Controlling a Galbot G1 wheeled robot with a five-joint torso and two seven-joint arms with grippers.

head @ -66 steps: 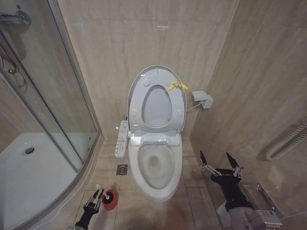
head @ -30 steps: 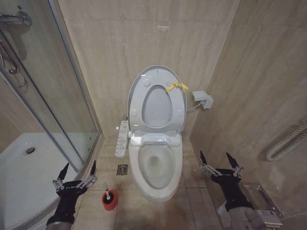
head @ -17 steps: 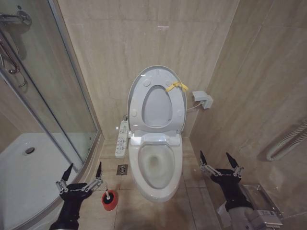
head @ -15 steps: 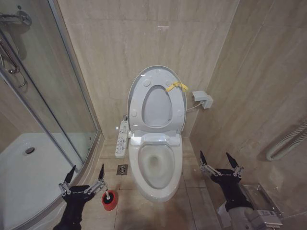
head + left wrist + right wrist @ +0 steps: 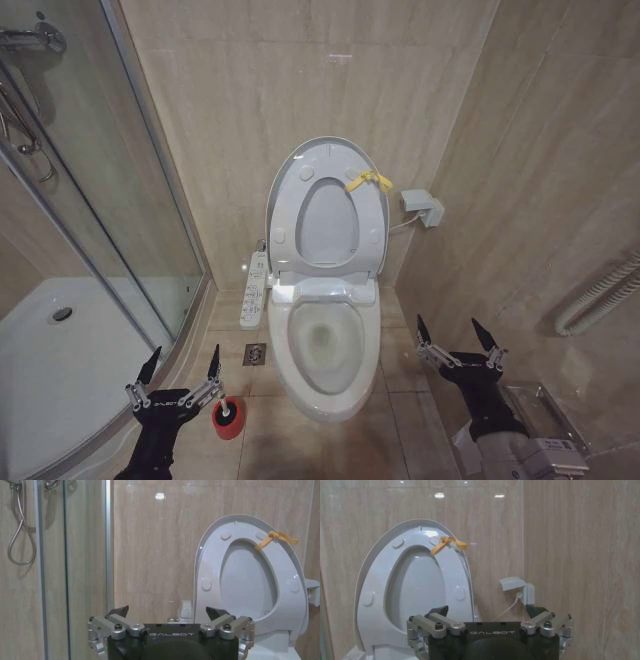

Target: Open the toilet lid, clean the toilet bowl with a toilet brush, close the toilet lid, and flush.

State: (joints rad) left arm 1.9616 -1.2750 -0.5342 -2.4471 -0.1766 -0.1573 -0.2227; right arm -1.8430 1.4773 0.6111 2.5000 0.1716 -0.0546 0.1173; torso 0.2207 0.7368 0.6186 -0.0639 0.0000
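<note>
Centrally, the toilet bowl (image 5: 322, 345) stands exposed, its toilet lid (image 5: 327, 205) raised upright against the wall. My right gripper (image 5: 459, 341) hovers beside the bowl, fingers apart. My left gripper (image 5: 179, 373), fingers spread, hangs just beside the toilet brush (image 5: 226, 409) standing in its red holder (image 5: 229, 421).

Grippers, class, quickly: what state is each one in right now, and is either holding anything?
Left gripper: open, holding nothing, beside the toilet brush.
Right gripper: open, holding nothing, right of the toilet bowl.

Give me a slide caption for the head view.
Toilet lid raised, both grippers open: left gripper beside toilet brush, right gripper idle.
</note>
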